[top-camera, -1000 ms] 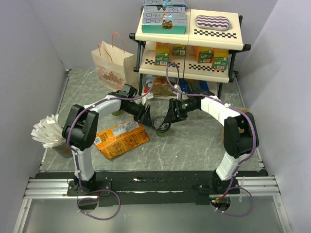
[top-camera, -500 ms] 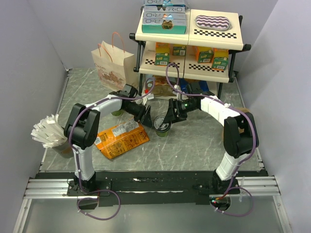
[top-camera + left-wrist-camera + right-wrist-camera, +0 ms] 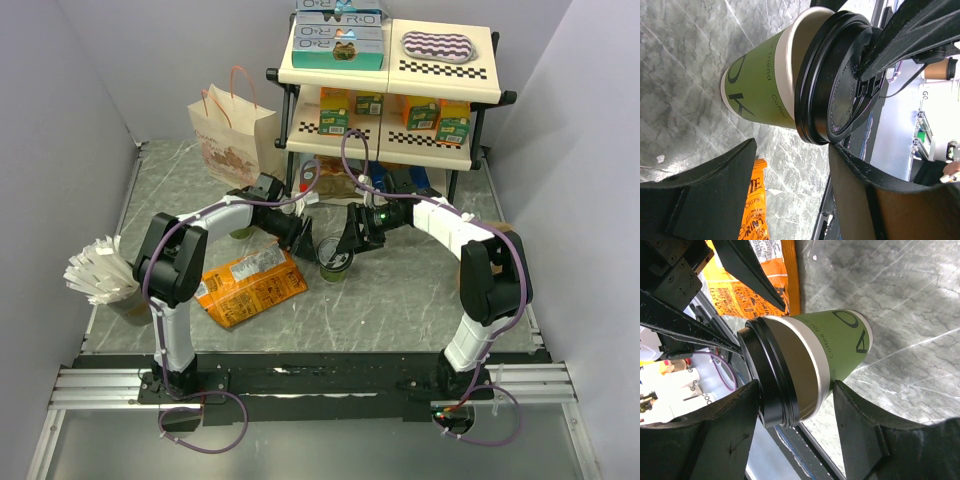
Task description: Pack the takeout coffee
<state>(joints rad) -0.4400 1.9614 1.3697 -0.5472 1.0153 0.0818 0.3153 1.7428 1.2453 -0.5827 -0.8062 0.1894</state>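
Centre of the marble table [image 3: 420,290], before the shelf rack [image 3: 390,90] — one takeout coffee [image 3: 335,258], upright, black lid on. On one side, the left gripper [image 3: 306,240]: jaws spread wide, holding nothing, tips just beside the lid. On the other, the right gripper [image 3: 347,240]: jaws wide, straddling it — grip or mere straddle, cannot tell. Orange chip bag [image 3: 250,285] flat nearby.

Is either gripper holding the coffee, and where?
Cannot tell: right gripper brackets the takeout coffee at its lid; left gripper is open beside it, not gripping.
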